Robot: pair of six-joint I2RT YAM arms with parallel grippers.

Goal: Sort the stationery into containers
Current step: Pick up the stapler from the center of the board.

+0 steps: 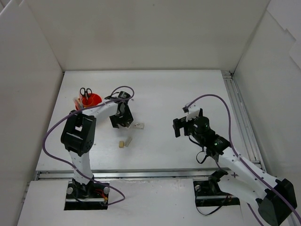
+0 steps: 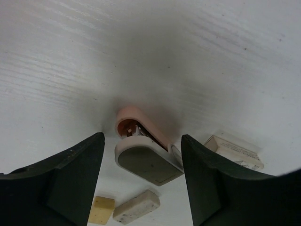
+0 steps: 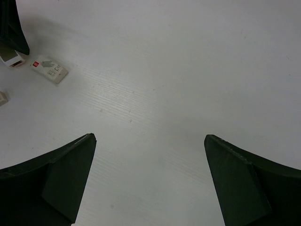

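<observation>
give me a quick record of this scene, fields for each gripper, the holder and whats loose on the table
left gripper: open, fingers either side of a pink and grey piece lying on the table
right gripper: open, over bare table, holding nothing
holder: orange-red, scissors standing in it
loose by left gripper: beige eraser, grey-white eraser, sleeved eraser
</observation>
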